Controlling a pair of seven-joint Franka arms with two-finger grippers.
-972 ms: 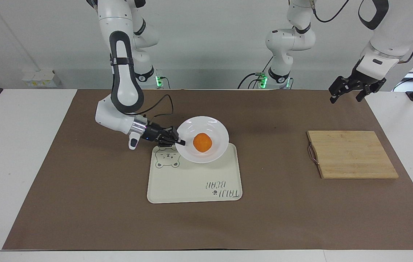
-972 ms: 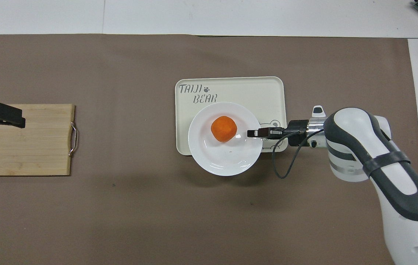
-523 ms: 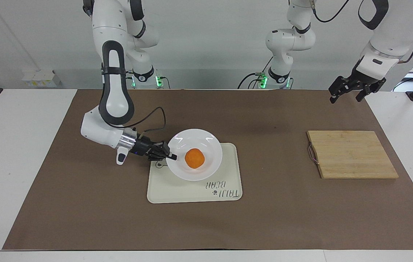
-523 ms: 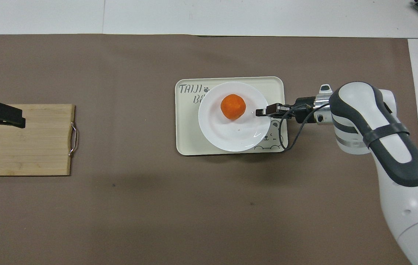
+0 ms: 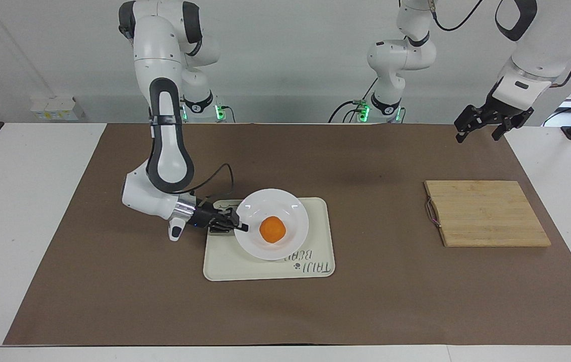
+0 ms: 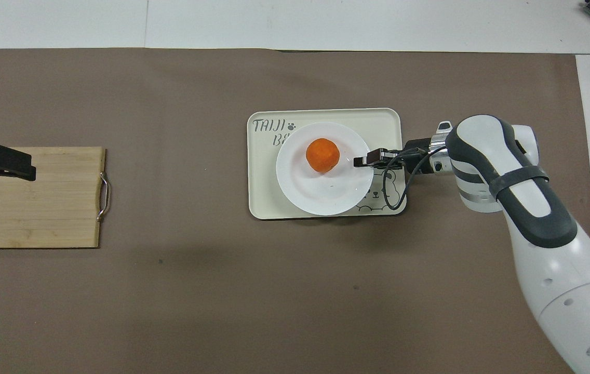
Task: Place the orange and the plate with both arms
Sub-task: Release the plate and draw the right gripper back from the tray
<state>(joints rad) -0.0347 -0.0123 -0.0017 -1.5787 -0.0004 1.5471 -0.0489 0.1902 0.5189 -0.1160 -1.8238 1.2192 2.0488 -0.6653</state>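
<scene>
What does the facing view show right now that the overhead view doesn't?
Only the facing view shows both arm bases, the whole right arm, and the left gripper open, raised near the table corner by the cutting board. Only the overhead view shows the mat's whole edge farthest from the robots and the left gripper over the cutting board. Both show the right gripper shut on the rim of the plate, the orange in the plate, and the plate over the tray.
</scene>
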